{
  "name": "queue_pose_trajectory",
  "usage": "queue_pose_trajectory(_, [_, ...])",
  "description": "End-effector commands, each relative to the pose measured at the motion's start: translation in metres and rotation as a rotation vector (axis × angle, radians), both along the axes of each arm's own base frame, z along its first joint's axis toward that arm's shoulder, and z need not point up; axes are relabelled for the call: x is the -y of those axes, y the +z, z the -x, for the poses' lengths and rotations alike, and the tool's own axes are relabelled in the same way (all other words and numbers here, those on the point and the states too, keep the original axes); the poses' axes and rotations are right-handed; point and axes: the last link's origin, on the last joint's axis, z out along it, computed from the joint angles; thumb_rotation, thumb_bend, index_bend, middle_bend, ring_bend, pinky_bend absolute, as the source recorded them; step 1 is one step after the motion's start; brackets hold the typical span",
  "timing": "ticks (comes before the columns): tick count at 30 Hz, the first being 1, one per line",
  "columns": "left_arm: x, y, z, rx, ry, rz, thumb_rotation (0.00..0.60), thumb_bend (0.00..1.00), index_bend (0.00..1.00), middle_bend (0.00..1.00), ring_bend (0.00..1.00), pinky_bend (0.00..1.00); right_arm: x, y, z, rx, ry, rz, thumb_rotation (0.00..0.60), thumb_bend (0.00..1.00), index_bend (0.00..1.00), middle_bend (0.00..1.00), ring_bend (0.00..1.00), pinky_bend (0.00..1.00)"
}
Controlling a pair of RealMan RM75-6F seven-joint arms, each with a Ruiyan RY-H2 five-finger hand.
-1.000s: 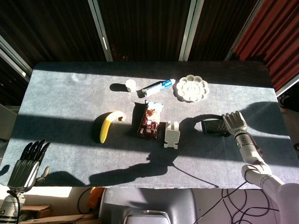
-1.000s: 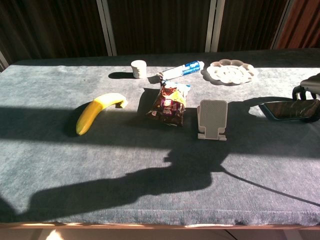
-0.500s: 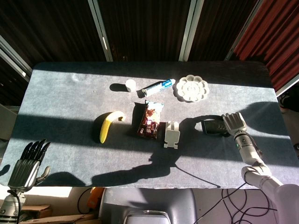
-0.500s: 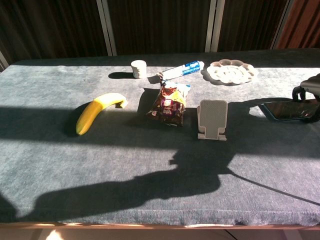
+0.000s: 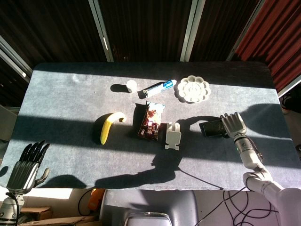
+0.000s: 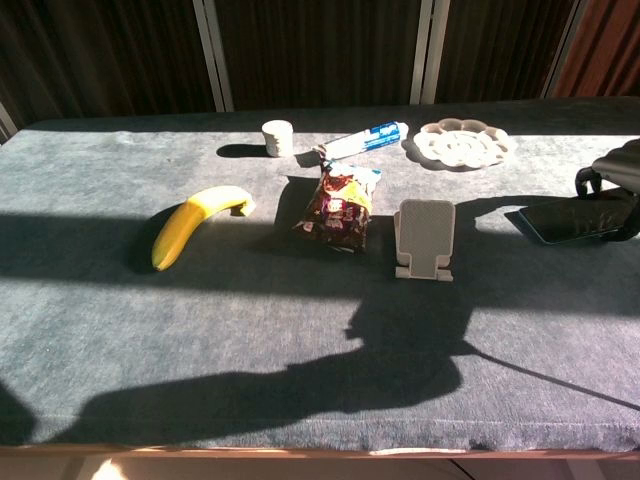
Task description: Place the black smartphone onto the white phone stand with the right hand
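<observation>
You worked in what looked like a robot test room or lab, not a home. The table (image 5: 61, 94) wore a grey felt-like cover and carried unrelated props: a banana (image 5: 109, 126), a snack packet (image 5: 150, 121), a tube (image 5: 158, 88), a small white cup (image 5: 131, 85), a flower-shaped white dish (image 5: 192, 89). Loose cables (image 5: 235, 205) trailed below the front edge. Dark slatted panels with pale uprights (image 5: 100, 29) backed the table, with a red curtain (image 5: 277, 37) at right. Hard sun threw long shadows.

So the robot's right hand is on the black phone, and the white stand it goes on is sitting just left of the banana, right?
Not quite. The right hand is on the black phone, but the white stand sits right of the banana, beyond the snack bag. The head view shows this.
</observation>
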Motion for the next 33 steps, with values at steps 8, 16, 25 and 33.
queue_pose_trajectory(8, [0.0, 0.001, 0.001, 0.001, -0.001, 0.0, 0.6, 0.4, 0.0, 0.0, 0.0, 0.07, -0.003, 0.001, -0.011, -0.026, 0.164, 0.061, 0.6, 0.4, 0.97, 0.7, 0.51, 0.51])
queue_pose_trajectory(16, [0.001, -0.001, -0.001, 0.002, -0.013, 0.013, 0.6, 0.39, 0.0, 0.0, 0.0, 0.07, -0.009, 0.006, -0.013, -0.121, 0.3, 0.11, 0.6, 0.4, 0.98, 0.7, 0.51, 0.51])
queue_pose_trajectory(25, [0.003, -0.001, -0.001, 0.015, -0.024, 0.031, 0.6, 0.39, 0.0, 0.0, 0.0, 0.07, -0.013, 0.017, -0.031, -0.231, 0.529, 0.149, 0.6, 0.4, 0.98, 0.7, 0.52, 0.51])
queue_pose_trajectory(33, [0.004, 0.0, -0.002, 0.019, -0.028, 0.029, 0.6, 0.39, 0.0, 0.0, 0.0, 0.07, -0.02, 0.039, -0.058, -0.342, 0.835, 0.149, 0.6, 0.39, 0.98, 0.7, 0.52, 0.44])
